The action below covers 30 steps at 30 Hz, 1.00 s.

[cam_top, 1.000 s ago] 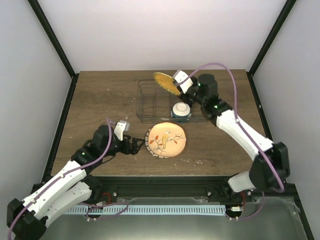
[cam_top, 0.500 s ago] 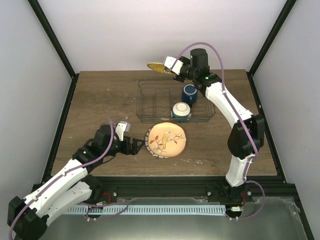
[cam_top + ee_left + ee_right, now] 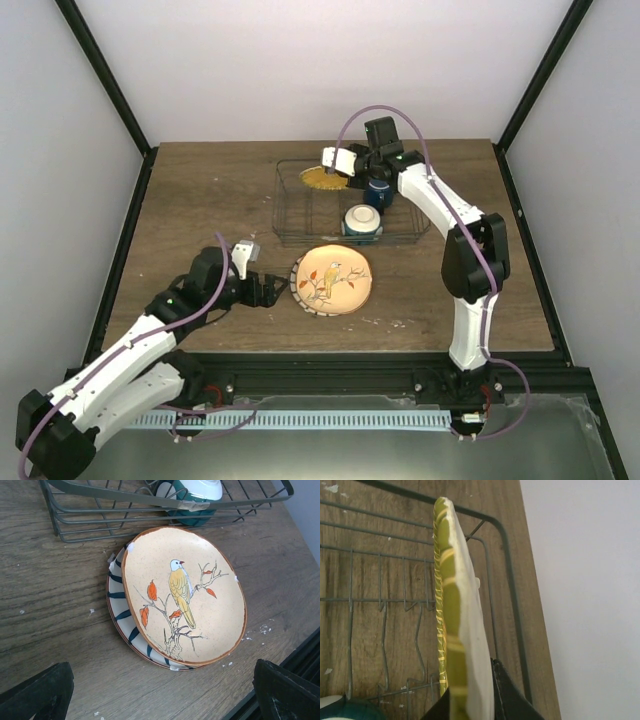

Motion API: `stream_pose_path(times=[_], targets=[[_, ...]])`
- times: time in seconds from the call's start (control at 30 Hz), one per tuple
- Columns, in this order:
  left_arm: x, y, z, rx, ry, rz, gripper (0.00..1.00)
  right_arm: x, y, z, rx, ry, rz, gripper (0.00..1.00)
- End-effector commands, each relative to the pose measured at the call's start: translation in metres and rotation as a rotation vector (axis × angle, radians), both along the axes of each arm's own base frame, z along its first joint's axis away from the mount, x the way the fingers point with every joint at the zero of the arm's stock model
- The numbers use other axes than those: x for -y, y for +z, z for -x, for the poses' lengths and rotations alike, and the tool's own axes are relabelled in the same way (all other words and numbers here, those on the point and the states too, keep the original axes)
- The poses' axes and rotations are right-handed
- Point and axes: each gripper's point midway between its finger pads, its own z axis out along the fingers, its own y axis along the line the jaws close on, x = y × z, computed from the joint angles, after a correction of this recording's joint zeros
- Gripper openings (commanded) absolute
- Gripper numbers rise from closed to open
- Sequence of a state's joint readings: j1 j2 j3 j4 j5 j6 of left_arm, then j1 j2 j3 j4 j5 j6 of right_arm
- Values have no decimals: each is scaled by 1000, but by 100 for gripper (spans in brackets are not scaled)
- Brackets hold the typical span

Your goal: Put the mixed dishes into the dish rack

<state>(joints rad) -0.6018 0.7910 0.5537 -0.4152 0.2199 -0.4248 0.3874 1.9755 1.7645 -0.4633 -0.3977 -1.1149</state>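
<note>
Yellow-orange woven-pattern plate (image 3: pixel 322 178) is pinched at its rim by the right gripper (image 3: pixel 338 168) and held tilted over the wire dish rack (image 3: pixel 288 225). Contact with the wires cannot be told. Small cream-white bowl (image 3: pixel 362 219) and dark blue mug (image 3: pixel 378 190) sit inside the rack. Cream bird-and-leaf plate (image 3: pixel 332 279) lies on the wooden tabletop (image 3: pixel 200 200), atop a blue-striped plate (image 3: pixel 117 605). Left gripper (image 3: pixel 268 290) is spread wide just beside it.

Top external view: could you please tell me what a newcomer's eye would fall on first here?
First, the yellow-orange plate, held by its rim in the shut right gripper over the far left part of the dish rack. Next, the cream plate with a painted bird, lying on a blue-striped plate on the table just in front of the rack, with the open left gripper beside it.
</note>
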Motion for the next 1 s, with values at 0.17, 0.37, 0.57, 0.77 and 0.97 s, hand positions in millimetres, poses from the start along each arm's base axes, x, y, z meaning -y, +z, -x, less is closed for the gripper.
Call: stream_pose_path(times=[0.17,0.37,0.57,0.77,0.97], targets=[[-4,7,-5,19,16,-15,100,-1,9,-11,61,18,8,1],[-3,3,-6,10,15,-20,100,-10,-10,-7,12,42,-4,1],[-4,3,-6,11,17,-21,100,-30,-42,-2,-24,65,31,1],[-4,2,-6,8,21,-20,100,-40,-57,0,-39,61,53,6],[-5,-1,-6,-1,25,-19,100,-38,-49,5,-35,45,42,41]])
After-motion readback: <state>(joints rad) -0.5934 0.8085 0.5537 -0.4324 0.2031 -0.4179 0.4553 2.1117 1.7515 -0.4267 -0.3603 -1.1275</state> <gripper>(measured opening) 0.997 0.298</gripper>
